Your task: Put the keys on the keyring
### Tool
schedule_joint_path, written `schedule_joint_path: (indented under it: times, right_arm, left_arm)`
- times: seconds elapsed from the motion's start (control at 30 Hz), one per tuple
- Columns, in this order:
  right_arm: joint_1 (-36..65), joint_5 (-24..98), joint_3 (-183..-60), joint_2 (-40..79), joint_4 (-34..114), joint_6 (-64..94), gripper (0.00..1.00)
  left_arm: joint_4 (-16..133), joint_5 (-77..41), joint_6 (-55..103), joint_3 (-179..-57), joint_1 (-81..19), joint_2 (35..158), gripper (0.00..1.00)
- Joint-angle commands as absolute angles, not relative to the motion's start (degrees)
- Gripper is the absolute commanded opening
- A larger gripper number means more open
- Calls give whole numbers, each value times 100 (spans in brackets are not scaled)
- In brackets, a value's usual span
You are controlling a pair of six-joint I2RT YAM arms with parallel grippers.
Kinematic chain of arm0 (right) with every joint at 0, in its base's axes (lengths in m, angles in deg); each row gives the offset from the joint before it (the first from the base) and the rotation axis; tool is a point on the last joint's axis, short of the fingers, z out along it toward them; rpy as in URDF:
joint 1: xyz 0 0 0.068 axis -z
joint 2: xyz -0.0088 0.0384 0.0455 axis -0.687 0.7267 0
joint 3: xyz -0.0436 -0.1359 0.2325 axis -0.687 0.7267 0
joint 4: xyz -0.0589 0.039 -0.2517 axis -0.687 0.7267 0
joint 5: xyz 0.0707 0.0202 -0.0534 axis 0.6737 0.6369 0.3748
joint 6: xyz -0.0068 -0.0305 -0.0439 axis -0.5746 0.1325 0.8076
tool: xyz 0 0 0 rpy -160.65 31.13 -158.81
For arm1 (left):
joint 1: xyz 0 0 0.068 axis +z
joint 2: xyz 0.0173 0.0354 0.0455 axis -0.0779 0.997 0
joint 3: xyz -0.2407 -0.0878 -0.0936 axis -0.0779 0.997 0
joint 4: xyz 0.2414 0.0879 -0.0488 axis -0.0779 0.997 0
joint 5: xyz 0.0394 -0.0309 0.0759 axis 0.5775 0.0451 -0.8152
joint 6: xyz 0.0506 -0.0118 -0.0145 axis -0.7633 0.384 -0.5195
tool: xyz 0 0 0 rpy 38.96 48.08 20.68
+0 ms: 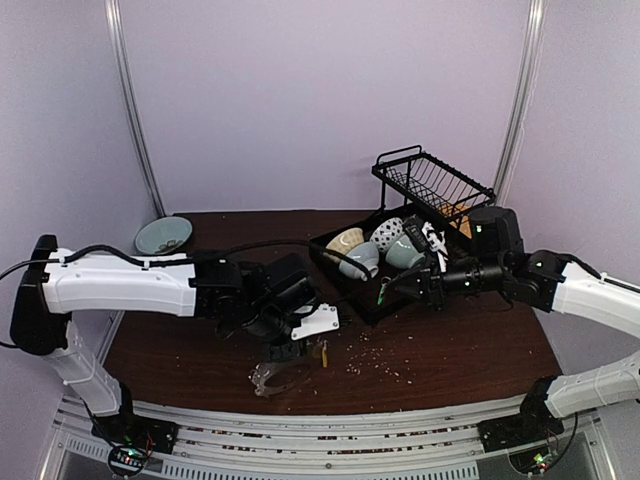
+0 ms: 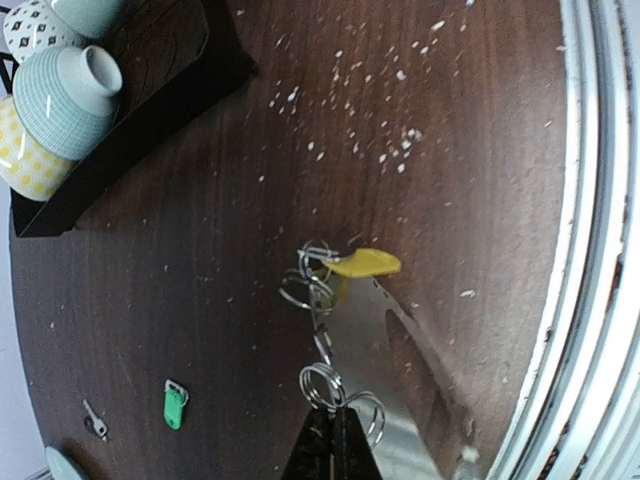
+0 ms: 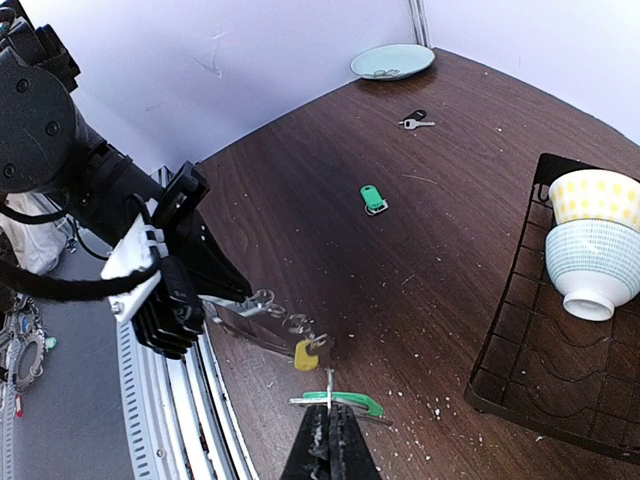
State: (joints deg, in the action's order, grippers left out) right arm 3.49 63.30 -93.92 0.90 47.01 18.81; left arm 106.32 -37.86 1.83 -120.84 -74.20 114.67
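While both arms reached in over the dark wooden bench [image 1: 450, 350], the left claw [image 2: 335, 425] was pinched shut on the keyring [image 2: 322, 383], a string of linked wire loops that ran out from its tips near the bench's front edge. At the far end of those loops sat a yellow-headed key [image 2: 365, 263], touching the last loop, though I could not tell whether it was threaded on. Something shiny and silver lay under the loops, too blurred to name. The right claw [image 3: 328, 425] was closed as well, gripping a green-headed key [image 3: 345, 403] that lay crosswise at its tips with the metal blade sticking out to one side. From above, that claw hung by the front corner of the black tray [image 1: 340, 282], apart from the left one. A green tag [image 3: 373, 198] lay flat on the bench farther back, and a small silver key [image 3: 415, 122] with a dark head lay beyond it, near the pale green plate [image 1: 163, 235] in the back left corner. Patterned bowls [image 1: 362, 255] were stacked in the tray, and pale specks [image 2: 400, 150] were scattered over the wood.
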Motion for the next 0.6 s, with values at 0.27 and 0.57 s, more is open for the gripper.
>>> schedule_joint_path:
  times: [0.27, 0.57]
  right_arm:
    - [314, 6499, -9345, 102, 4643, 1837, 0]
    - [305, 6656, -9302, 196, 4531, 1764, 0]
  left_arm:
    - [6870, -2202, 893, -9970, -7206, 10067, 0]
    - [5736, -1751, 1155, -9139, -7187, 9725, 0]
